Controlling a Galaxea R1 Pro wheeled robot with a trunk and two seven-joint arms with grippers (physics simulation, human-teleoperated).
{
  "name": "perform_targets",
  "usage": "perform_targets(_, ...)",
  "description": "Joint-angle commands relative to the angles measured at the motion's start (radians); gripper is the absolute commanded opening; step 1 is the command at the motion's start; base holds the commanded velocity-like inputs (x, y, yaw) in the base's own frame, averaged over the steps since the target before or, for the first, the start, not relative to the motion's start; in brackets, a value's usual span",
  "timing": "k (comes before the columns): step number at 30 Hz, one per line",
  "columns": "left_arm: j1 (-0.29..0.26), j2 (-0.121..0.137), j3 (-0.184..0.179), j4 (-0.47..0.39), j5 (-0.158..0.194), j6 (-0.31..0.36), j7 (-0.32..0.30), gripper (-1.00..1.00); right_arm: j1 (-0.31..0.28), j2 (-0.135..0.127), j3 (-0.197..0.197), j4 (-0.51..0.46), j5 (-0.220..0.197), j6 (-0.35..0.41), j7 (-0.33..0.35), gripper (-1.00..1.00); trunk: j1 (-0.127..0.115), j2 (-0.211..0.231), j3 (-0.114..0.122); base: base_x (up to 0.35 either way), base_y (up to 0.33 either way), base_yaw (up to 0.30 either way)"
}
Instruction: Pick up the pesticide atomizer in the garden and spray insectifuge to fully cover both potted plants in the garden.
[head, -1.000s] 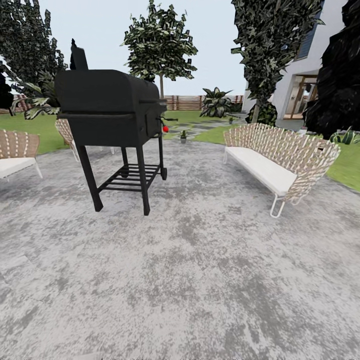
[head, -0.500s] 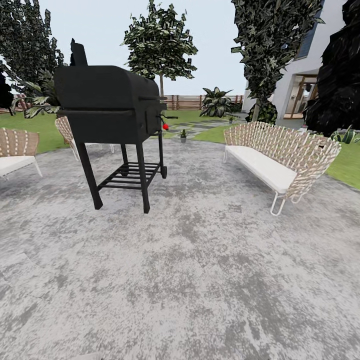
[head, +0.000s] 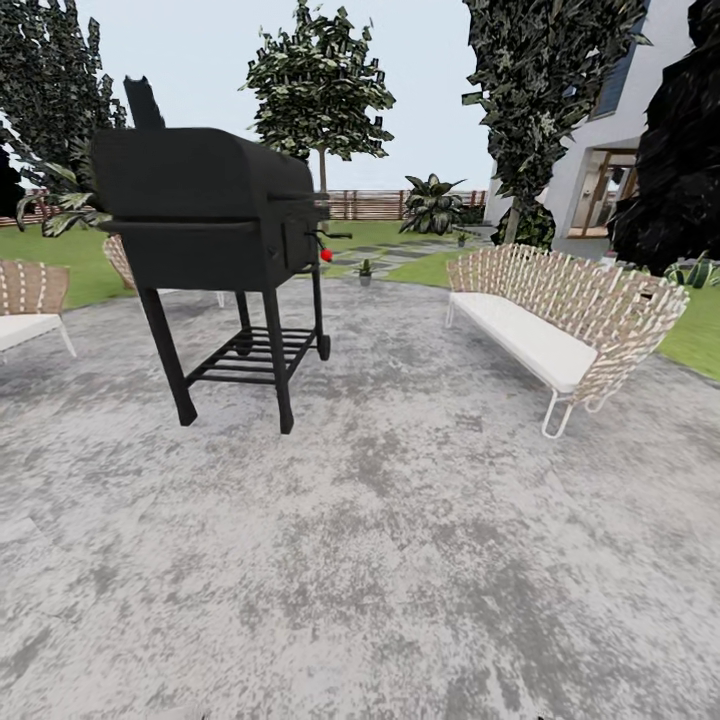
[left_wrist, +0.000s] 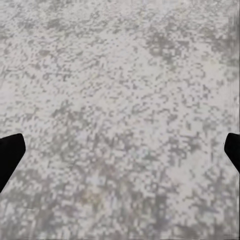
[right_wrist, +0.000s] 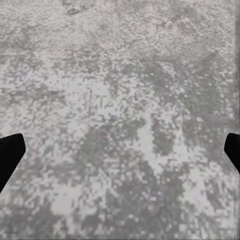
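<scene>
In the head view, a black barbecue grill (head: 205, 215) is standing on the round grey paved patio (head: 380, 540), with a wicker sofa (head: 560, 320) at the right and a wicker chair (head: 25, 300) at the left edge. Beyond the patio edge, one potted plant (head: 366, 270) is sitting near the lawn (head: 425, 268), with grey stepping stones (head: 385, 255) and a brown slatted fence (head: 365, 205) behind it. A small red object (head: 326, 255) is showing beside the grill; whether it is the pesticide atomizer cannot be determined. In the left wrist view, the left gripper (left_wrist: 120, 152) is pointing at grey paving, with its dark fingertips (left_wrist: 10, 155) spread wide and holding nothing. In the right wrist view, the right gripper (right_wrist: 120, 152) is likewise hanging spread wide over the paving, with nothing between its fingertips (right_wrist: 10, 152).
</scene>
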Motion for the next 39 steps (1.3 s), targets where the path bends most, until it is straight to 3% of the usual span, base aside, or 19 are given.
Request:
perform_targets(1, -0.001, 0.0, 0.0, 0.001, 0.0, -0.003, 0.003, 1.0, -0.001, 0.0, -0.003, 0.001, 0.01, -0.003, -0.003, 1.0, 0.0, 0.0, -0.001, 0.287, -0.16, 0.0)
perform_targets(14, -0.001, 0.0, 0.0, 0.002, 0.002, -0.003, 0.002, 1.0, -0.001, 0.0, -0.001, 0.009, 0.013, -0.001, 0.0, 1.0, 0.0, 0.0, -0.001, 0.304, -0.139, 0.0)
perform_targets(39, -0.001, 0.002, -0.001, 0.002, 0.003, -0.003, 0.002, 1.0, -0.001, 0.0, -0.003, 0.011, 0.014, -0.001, -0.003, 1.0, 0.0, 0.0, -0.001, 0.337, -0.004, 0.0)
